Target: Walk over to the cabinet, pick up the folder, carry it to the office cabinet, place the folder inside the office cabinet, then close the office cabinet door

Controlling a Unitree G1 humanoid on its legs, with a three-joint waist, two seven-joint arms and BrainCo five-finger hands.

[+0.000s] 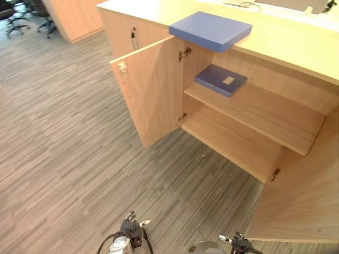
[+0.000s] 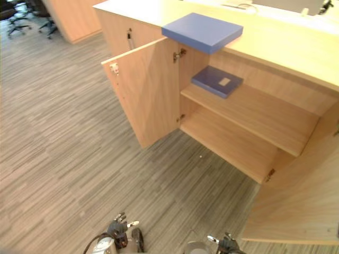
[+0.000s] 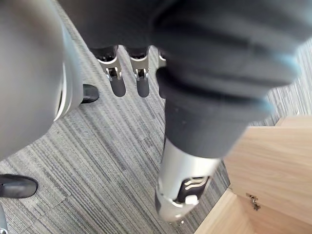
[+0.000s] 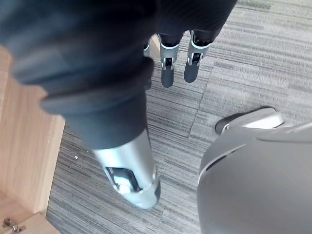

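Folder (image 1: 221, 79) is shelved; left hand (image 1: 131, 228) and right hand (image 1: 241, 244) hang slack, empty; left door (image 1: 153, 87) stands wide open.

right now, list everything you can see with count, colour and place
folder: one, dark blue with a pale label, flat on the upper shelf
flat box: one, blue, on the cabinet top, overhanging its front edge
cabinet: one, light wood, ahead
left door, right door: two, light wood, both open
office chairs: at least two, black, far left
floor: grey striped carpet
left hand, right hand: silver and dark, low, fingers relaxed, holding nothing
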